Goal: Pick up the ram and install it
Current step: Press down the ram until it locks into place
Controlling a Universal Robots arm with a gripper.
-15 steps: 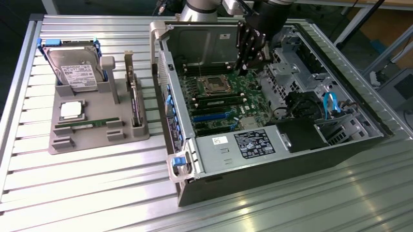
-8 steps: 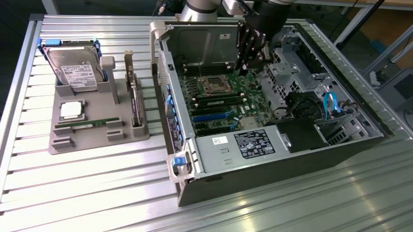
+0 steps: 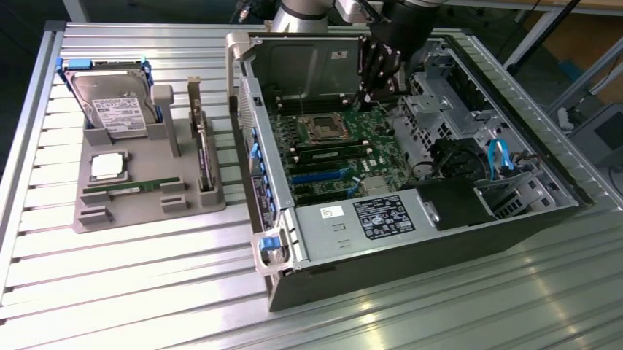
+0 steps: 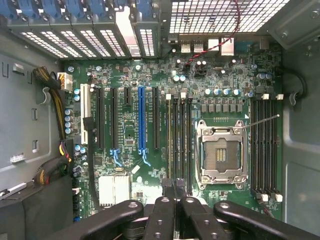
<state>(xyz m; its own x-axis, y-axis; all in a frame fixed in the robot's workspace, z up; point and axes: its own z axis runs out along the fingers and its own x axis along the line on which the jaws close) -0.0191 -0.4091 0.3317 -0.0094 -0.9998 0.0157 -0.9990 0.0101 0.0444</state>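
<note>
Exterior view's left: grey tray (image 3: 98, 219) holds hard drive (image 3: 115, 102), processor chip (image 3: 107, 166), the ram (image 3: 131, 187) lying flat along its near edge, and expansion card (image 3: 203, 149) upright at its right side. Just right of the tray, open computer case (image 3: 389, 273), motherboard (image 3: 336, 142) exposed. Gripper (image 3: 378, 95) is down inside the case, well apart from the ram, closed tip to tip. Wrist view adds: fingers (image 4: 167, 192) touching above memory slots (image 4: 180, 135), beside open processor socket (image 4: 220, 152); case walls flank the board

Green ram (image 3: 131, 187) on a grey tray (image 3: 141, 213); green motherboard (image 4: 150, 172) with one blue slot (image 4: 141, 120); end effector (image 4: 174, 189) seemingly black.
</note>
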